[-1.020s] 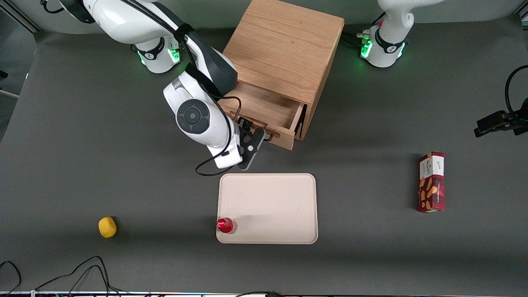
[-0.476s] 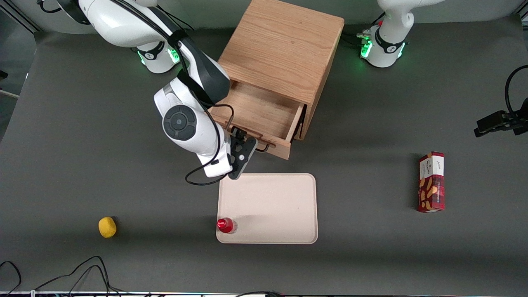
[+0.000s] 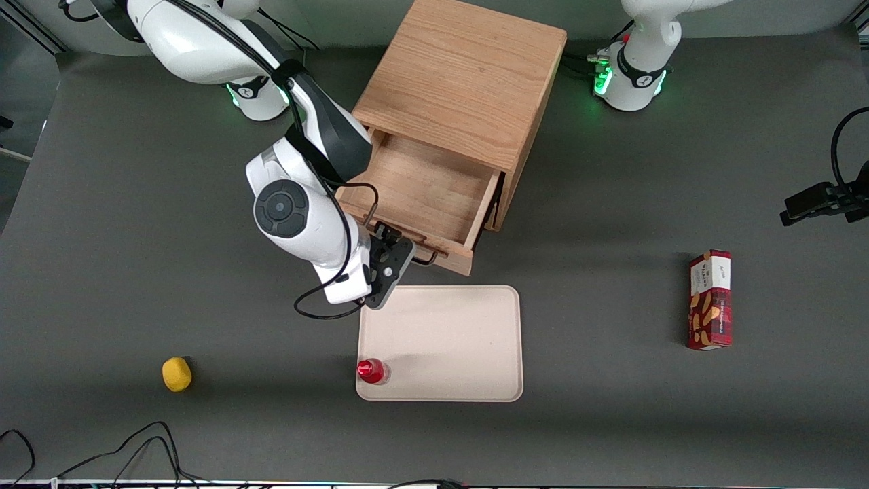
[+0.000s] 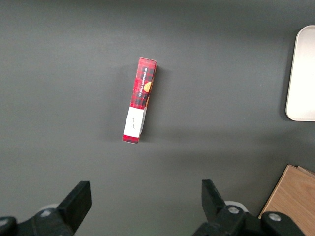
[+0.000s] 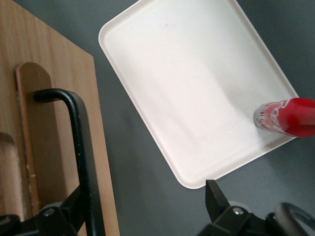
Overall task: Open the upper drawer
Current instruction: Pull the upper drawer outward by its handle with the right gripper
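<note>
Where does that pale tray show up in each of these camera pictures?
Front view: the tray lies on the table, nearer the camera than the upper drawer, with the gripper at the drawer's handle.
Left wrist view: only one rounded edge shows.
Right wrist view: tray beside the drawer front.
Shared landmark: the red bottle.
</note>
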Robot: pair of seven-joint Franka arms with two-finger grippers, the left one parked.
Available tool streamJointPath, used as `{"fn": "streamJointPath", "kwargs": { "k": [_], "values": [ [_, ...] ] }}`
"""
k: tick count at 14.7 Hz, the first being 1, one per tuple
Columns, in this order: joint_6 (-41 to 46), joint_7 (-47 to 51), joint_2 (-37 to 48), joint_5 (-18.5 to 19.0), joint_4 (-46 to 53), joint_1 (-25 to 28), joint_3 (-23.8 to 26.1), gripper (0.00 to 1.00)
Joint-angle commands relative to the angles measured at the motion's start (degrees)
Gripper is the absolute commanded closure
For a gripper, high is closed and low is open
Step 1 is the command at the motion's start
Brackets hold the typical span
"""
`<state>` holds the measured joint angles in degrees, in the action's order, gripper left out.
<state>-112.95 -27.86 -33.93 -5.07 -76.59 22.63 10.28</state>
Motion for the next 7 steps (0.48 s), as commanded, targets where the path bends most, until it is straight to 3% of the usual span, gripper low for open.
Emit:
{"fn": "streamJointPath", "kwargs": {
  "k": [1, 7],
  "values": [
    [-1.22, -2.81, -1.31, 0.5, 1.97, -0.31, -1.22, 0.0],
    [-1.49, -5.01, -1.4, 0.5, 3.02, -1.01, -2.9, 0.0]
  ]
}}
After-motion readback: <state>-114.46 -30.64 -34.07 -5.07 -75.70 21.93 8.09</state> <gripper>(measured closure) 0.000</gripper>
